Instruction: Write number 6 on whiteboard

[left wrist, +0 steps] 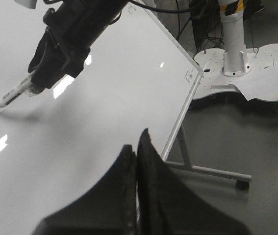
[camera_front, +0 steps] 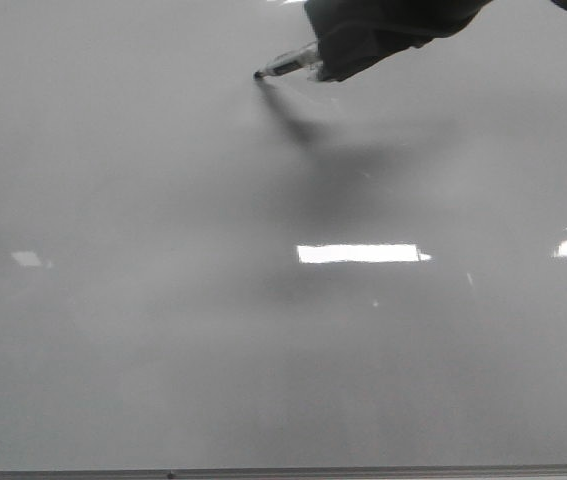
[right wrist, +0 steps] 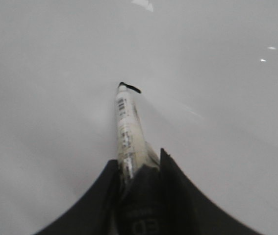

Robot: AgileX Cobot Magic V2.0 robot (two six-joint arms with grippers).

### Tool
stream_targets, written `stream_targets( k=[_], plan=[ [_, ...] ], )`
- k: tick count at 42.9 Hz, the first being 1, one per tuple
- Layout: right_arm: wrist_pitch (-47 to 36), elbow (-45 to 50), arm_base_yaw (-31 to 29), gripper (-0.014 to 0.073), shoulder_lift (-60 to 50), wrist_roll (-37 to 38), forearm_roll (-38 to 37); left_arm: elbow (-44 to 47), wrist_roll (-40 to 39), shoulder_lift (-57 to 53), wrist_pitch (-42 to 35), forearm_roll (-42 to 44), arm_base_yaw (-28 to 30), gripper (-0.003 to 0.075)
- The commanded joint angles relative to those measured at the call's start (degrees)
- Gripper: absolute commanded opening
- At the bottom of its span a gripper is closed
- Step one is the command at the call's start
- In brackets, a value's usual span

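The whiteboard (camera_front: 163, 300) is glossy grey-white and fills the front view, with glare patches. My right gripper (camera_front: 328, 60) is shut on a marker (camera_front: 291, 63) at the top of that view. The marker's black tip (camera_front: 259, 75) touches the board. In the right wrist view the marker (right wrist: 129, 132) sticks out between the fingers of my right gripper (right wrist: 139, 159). Of the number 6, only a short black stroke (right wrist: 134, 89) shows, at the tip. My left gripper (left wrist: 138, 147) is shut and empty, held over the whiteboard's (left wrist: 104, 98) side part, apart from the right gripper (left wrist: 55, 63).
The board's thin metal frame edge (camera_front: 263, 472) runs along the bottom of the front view. In the left wrist view the board's stand leg (left wrist: 202, 169) rests on the grey floor. A white pillar on a flat base (left wrist: 232, 49) stands beyond it.
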Motion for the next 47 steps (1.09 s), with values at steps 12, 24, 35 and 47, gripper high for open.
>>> stream_targets(
  k=[12, 24, 35, 47],
  plan=[
    [8.7, -1.7, 5.0, -0.0067, 7.4, -0.2, 0.7, -1.6, -0.6, 0.3, -4.7, -0.8, 0.1, -0.0020],
    [5.9, 2.6, -0.6, -0.0060, 0.1, -0.3, 0.7, -1.6, -0.6, 0.3, -4.7, -0.8, 0.1, -0.0020],
    [10.1, -5.5, 4.1, -0.0060, 6.7, -0.6, 0.4, -1.6, -0.6, 0.3, -4.7, -0.8, 0.1, -0.0020],
    [17.4, -0.8, 8.1, -0.0060, -2.5, -2.8, -3.5, -1.6, -0.6, 0.3, -4.8, -1.0, 0.1, -0.0020]
  ],
)
